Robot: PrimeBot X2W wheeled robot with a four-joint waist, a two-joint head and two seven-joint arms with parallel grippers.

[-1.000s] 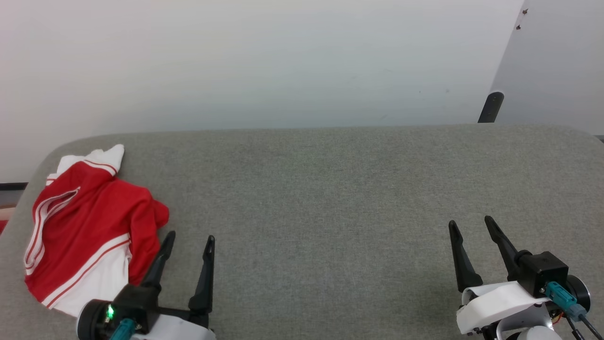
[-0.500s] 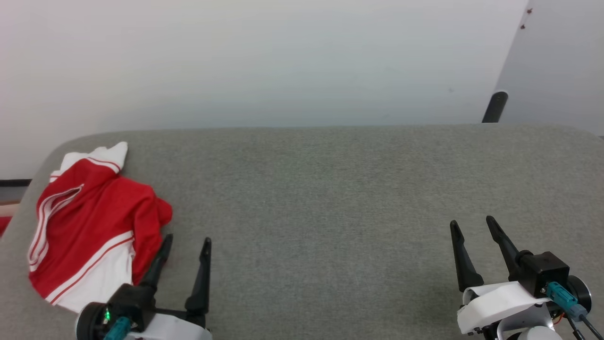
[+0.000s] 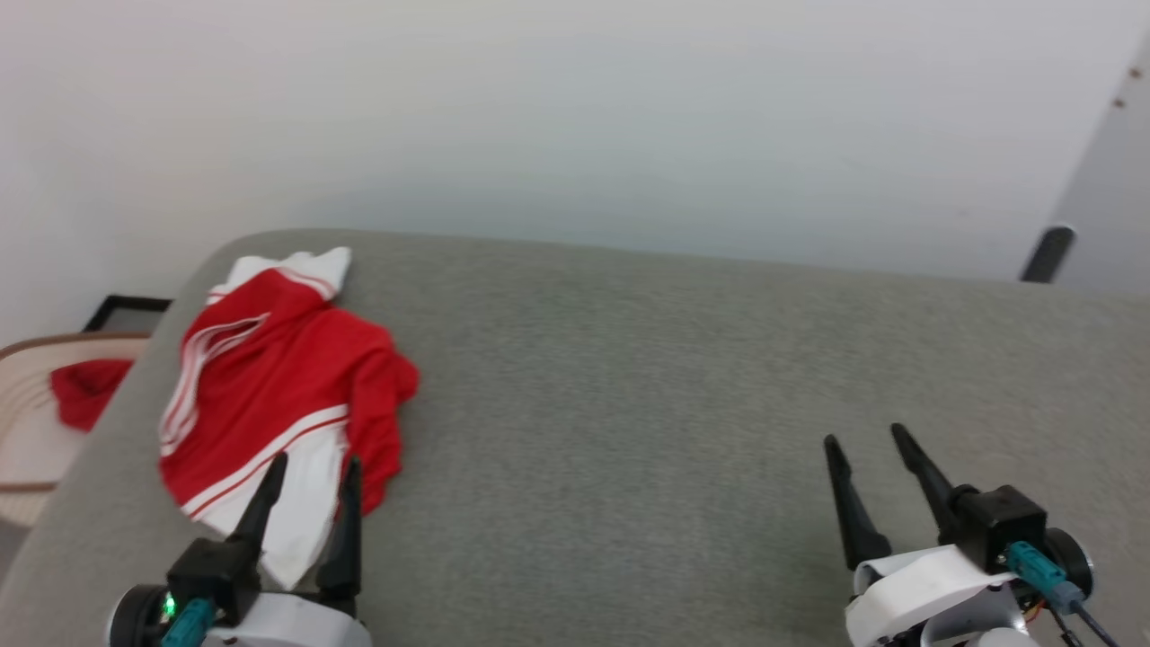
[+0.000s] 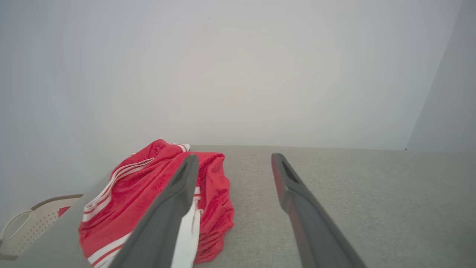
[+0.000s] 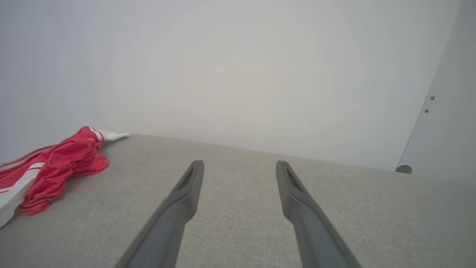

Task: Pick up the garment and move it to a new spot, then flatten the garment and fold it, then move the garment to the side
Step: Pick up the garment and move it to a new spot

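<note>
Red garment [image 3: 278, 386] now nearer left claw [image 3: 316, 460]

You have bare grey surface [image 3: 674, 386] from the garment [image 3: 287, 377] across to your right gripper [image 3: 863, 434] and past it to the right edge, with room to pass anywhere there. The garment lies heaped at the far left corner. Your left gripper [image 3: 316, 460], jaws wide, points at its near white edge. The wall [image 3: 575, 117] closes off the far side. A basket [image 3: 22, 449] with a red cloth [image 3: 85, 391] sits off the left edge. A dark post [image 3: 1047, 253] stands beyond the far right.
</note>
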